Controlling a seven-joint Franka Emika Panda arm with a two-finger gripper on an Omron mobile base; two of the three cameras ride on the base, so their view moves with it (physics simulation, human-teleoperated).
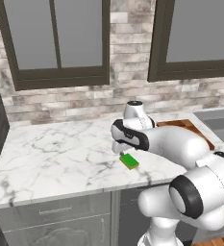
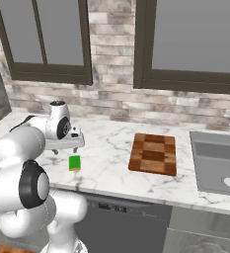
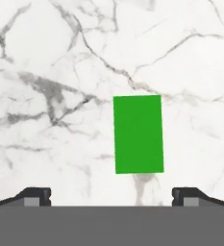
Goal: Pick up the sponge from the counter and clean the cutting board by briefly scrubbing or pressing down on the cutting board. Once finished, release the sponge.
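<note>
On the white marble counter (image 2: 111, 143), near its front edge, the sponge (image 2: 74, 162) lies flat with its green face up, alone on bare stone. The gripper (image 3: 111, 196) hangs just above it, pointing down, its jaws spread wide and holding nothing; the two dark fingertips (image 3: 34, 196) stand apart on either side of the hand view. In the right base view the gripper (image 2: 69, 146) sits a little farther back than the sponge, not yet down around it.

The relation that matters is the sponge's offset and its long axis. In the hand view the sponge (image 3: 138, 134) sits right of the midpoint between the tips, closer to the right one, with its long axis running away from the camera, across the line that joins the tips. So the jaws would close over its short width, which looks like a good fit, but I judge the hand needs a small sideways shift to centre it before descending.

The cutting board (image 2: 153, 153) lies well to the right of the sponge, between it and the sink (image 2: 217, 163), so the carry after the grasp will run rightward. From the left base view the sponge (image 1: 129, 161) shows its yellow lower layer at the edge, just below the arm's wrist.
</note>
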